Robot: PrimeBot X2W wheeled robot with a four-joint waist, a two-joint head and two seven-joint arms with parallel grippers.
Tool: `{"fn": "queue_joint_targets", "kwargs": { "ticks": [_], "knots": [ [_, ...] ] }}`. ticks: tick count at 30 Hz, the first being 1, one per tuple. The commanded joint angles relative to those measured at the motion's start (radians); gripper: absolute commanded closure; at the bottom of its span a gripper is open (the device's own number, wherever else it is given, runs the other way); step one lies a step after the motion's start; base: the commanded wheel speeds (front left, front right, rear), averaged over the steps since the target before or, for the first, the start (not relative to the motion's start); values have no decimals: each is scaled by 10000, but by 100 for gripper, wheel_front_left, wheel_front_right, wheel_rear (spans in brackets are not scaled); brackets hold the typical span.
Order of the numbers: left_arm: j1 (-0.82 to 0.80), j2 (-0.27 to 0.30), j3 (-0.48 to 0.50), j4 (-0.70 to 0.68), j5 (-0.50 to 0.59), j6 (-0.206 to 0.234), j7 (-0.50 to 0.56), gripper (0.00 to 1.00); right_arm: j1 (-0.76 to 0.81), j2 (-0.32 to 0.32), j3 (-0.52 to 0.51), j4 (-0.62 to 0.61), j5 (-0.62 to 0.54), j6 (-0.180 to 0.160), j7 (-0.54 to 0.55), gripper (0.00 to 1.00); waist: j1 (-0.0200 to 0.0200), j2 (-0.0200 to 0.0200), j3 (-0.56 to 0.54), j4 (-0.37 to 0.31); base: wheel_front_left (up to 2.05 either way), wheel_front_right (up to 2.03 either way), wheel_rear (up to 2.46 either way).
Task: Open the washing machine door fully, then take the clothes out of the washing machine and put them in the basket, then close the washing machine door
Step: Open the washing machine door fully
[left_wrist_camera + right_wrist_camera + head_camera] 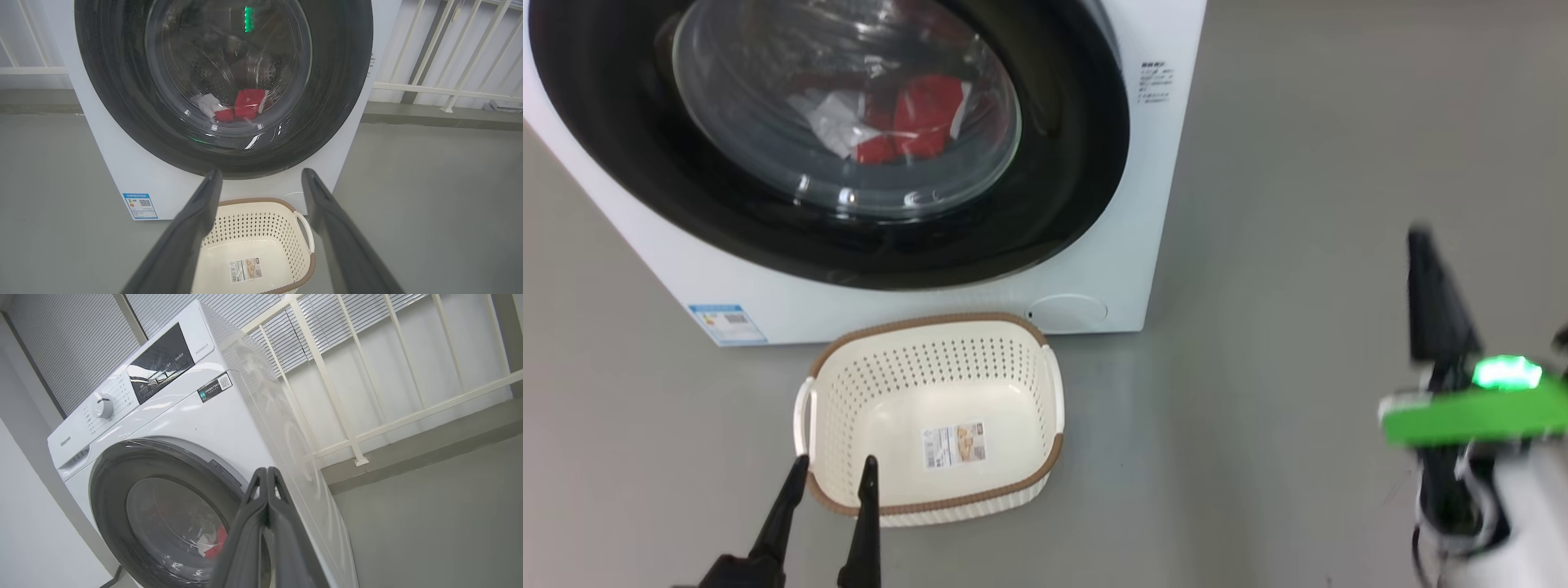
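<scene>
**A:** What is met at the left edge?

**B:** The left gripper [836, 461] is held with its fingers spread wide. Its tips are seen over the near rim of the basket [931, 320] (whether the rim is touched cannot be told).

**A:** And in the middle?

**B:** The basket is set on the floor just before the washing machine [1143, 204], its far rim near the round cap [1068, 310]. A paper label is seen on its bottom. The washing machine door [1078, 163] is shut flat against the front. The clothes [923, 114] are seen through the glass, low in the drum.

**A:** Where is room left for moving?

**B:** Right of the machine and the basket, a broad stretch of floor [1298, 245] is seen. At its far right the right gripper [1421, 245] is raised, fingers pressed together tip to tip, well apart from the door.

**A:** The surface and the room?

**B:** The floor is smooth and grey. A cream railing [327, 375] is set behind the machine (slatted blinds are seen beyond it).
</scene>
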Motion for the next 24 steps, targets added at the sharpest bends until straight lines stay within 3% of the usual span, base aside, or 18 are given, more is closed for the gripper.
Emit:
{"fn": "queue_joint_targets", "kwargs": {
  "ticks": [1,12,18,24],
  "knots": [
    [-432,101,215,-290,-60,-22,-122,0,-960,-338,347,-327,207,4,-65,100,0,0,260,171,0,0,0],
    [-1207,101,-224,-419,-303,69,-122,0,-3909,-1469,836,356,1401,4,-65,100,0,0,1391,870,0,0,0],
    [-1854,101,-669,-390,-636,232,-122,0,-5780,-2697,2710,1310,3641,4,-65,100,0,0,2446,1324,0,0,0],
    [-2254,101,-923,-409,-742,269,-122,0,-6896,-3461,3758,1391,5642,4,496,100,0,0,3029,1509,0,0,0]
  ]
}}
